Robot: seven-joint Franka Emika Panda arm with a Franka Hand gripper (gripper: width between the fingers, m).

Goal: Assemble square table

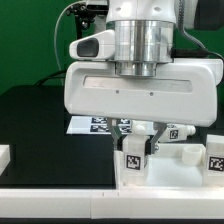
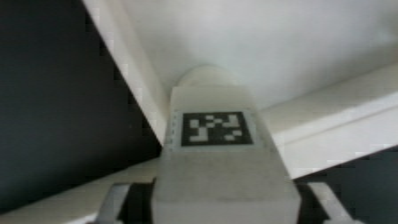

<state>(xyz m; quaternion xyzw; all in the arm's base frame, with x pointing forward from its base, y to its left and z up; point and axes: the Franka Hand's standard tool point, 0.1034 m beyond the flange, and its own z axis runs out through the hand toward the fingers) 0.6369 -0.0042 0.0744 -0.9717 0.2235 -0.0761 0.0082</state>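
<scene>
My gripper (image 1: 137, 140) (image 2: 217, 200) is shut on a short chunky white leg (image 1: 132, 160) (image 2: 217, 130) that bears a black-and-white tag. I hold it upright, with a finger (image 2: 125, 200) on each side of it. In the wrist view the leg's far end points at an inner corner of the white square table top (image 2: 302, 50), where two raised rims meet. I cannot tell whether the leg touches the top. In the exterior view part of the top (image 1: 172, 157) shows beside the leg, and the big white hand is above the top.
A second tagged leg (image 1: 180, 134) lies behind the top, and a third (image 1: 215, 158) is at the exterior view's right edge. The marker board (image 1: 95, 125) lies on the black table (image 1: 35, 115). A low white bar (image 1: 60, 178) runs along the front, with a white block (image 1: 4, 154) at its left.
</scene>
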